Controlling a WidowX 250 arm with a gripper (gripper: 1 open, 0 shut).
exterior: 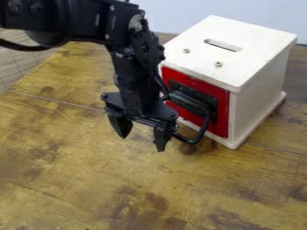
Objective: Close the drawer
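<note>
The red drawer (192,92) sits in the cream-white cube cabinet (246,54), its flat red front panel about level with the cabinet's face. Its black loop handle (198,121) sticks out toward the lower left. My black gripper (139,132) hangs just in front of the drawer, left of the handle, fingers pointing down at the table. The fingers are spread apart and hold nothing. The right fingertip (161,142) is close to the handle's lower end; whether it touches, I cannot tell.
The cabinet stands on a worn wooden table (84,180). A slot (222,44) is on the cabinet's top. A wire mesh object (18,58) is at the far left edge. The arm (72,18) reaches in from the upper left.
</note>
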